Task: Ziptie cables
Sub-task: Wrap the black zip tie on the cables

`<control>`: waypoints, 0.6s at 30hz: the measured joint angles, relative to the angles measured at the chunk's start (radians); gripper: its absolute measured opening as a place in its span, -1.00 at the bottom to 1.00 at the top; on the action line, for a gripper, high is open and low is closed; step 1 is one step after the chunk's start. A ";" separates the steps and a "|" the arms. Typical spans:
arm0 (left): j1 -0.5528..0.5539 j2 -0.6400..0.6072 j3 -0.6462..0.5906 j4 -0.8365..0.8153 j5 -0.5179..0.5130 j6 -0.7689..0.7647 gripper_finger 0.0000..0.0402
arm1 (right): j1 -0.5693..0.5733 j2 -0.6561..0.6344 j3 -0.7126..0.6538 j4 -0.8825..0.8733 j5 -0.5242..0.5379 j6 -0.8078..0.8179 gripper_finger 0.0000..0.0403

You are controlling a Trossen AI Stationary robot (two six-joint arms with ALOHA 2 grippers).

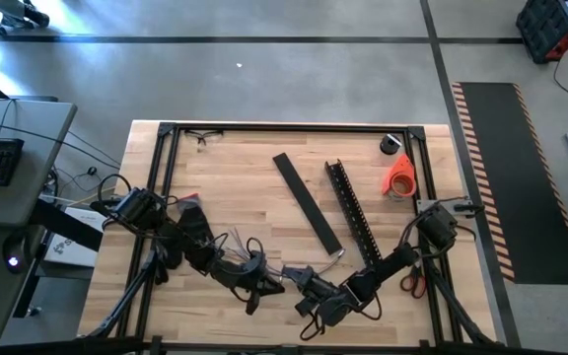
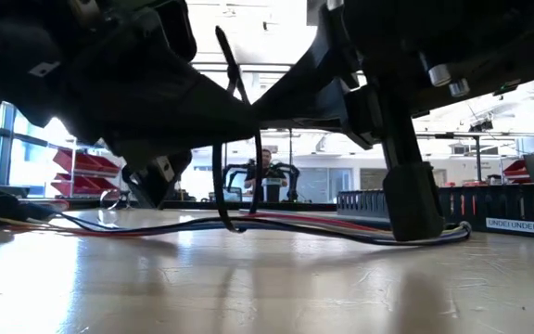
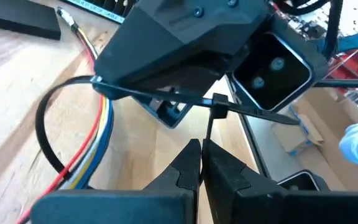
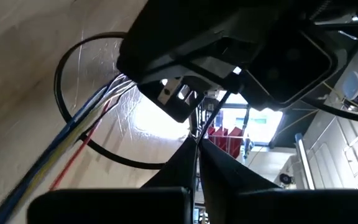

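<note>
The cables [image 1: 227,243], a loose bundle of thin coloured wires, lie on the table near its front edge and also show in the low view [image 2: 341,230]. A black zip tie [image 2: 222,186] loops around them and rises to both grippers. My left gripper [image 3: 201,149] and my right gripper [image 4: 197,144] are both shut on the zip tie. In the high view they meet tip to tip above the bundle, left gripper [image 1: 269,284], right gripper [image 1: 299,281]. My left gripper pinches a thin run of the zip tie's strap [image 3: 207,129] at its fingertips, just below the tie's head [image 3: 219,107]. The loop [image 3: 41,121] hangs around the cables, which rest on the table. My right gripper pinches the zip tie's strap [image 4: 199,134] at its fingertips. The strap runs from there into the loop [image 4: 59,81] around the cables. The fingers slant down toward the table.
A black slotted channel bar [image 1: 353,212] and a flat black strip [image 1: 307,202] lie behind the grippers. An orange tape roll [image 1: 399,176] sits at the far right, red-handled scissors [image 1: 412,283] at the right, and glasses [image 1: 203,136] at the far left. A person [image 2: 267,172] stands beyond the table.
</note>
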 joint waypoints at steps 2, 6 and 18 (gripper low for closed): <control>0.000 0.000 -0.001 -0.004 0.000 -0.007 -1.00 | 0.000 0.000 0.000 0.005 -0.009 -0.017 -1.00; 0.015 0.014 0.000 -0.003 0.008 -0.028 -1.00 | 0.000 0.000 0.000 0.041 -0.051 -0.055 -1.00; 0.026 0.024 0.000 -0.006 0.012 -0.025 -1.00 | 0.021 0.000 0.000 0.049 -0.116 -0.121 -1.00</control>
